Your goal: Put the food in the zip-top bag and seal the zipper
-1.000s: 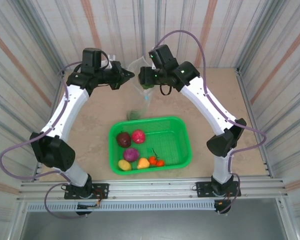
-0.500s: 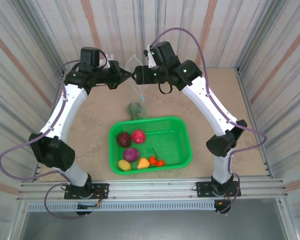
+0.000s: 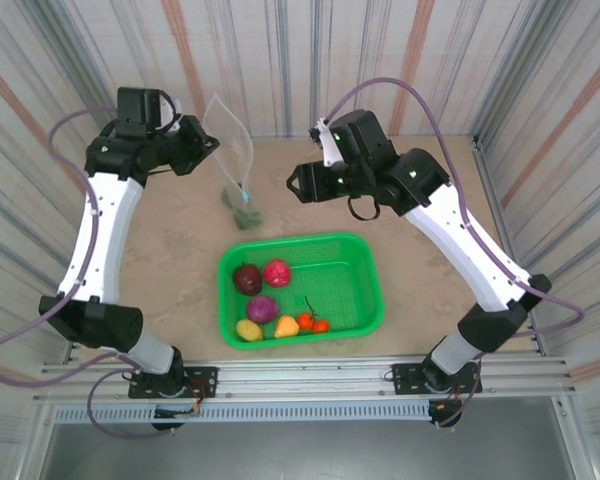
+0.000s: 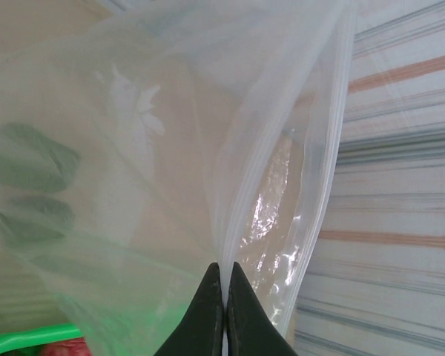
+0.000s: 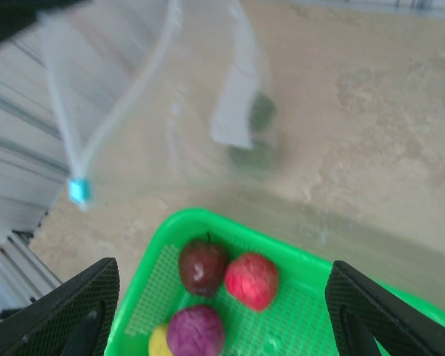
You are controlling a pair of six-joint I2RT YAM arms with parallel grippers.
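My left gripper (image 3: 206, 146) (image 4: 224, 268) is shut on the mouth edge of the clear zip-top bag (image 3: 232, 150) (image 4: 170, 148), which hangs from it above the table's back left. Green food (image 3: 243, 211) (image 4: 31, 159) lies in the bag's bottom. The zipper (image 4: 332, 141) runs along the mouth, with its bluish slider tab (image 5: 78, 190) at one end. My right gripper (image 3: 294, 186) (image 5: 222, 268) is open and holds nothing, to the right of the bag and above the basket. More food lies in the basket: dark red (image 5: 202, 267), pink (image 5: 252, 280), purple (image 5: 195, 332), yellow (image 3: 248, 330), orange (image 3: 286, 326), small tomatoes (image 3: 314, 322).
The green mesh basket (image 3: 355, 290) (image 5: 170, 226) stands at the table's near middle. Corrugated walls (image 3: 540, 120) close in the back and both sides. Bare tabletop (image 3: 420, 200) lies behind and to the right of the basket.
The left gripper has swung left with the bag, which now hangs further left. The right gripper, earlier at the bag's mouth, has drawn back to the right and down.
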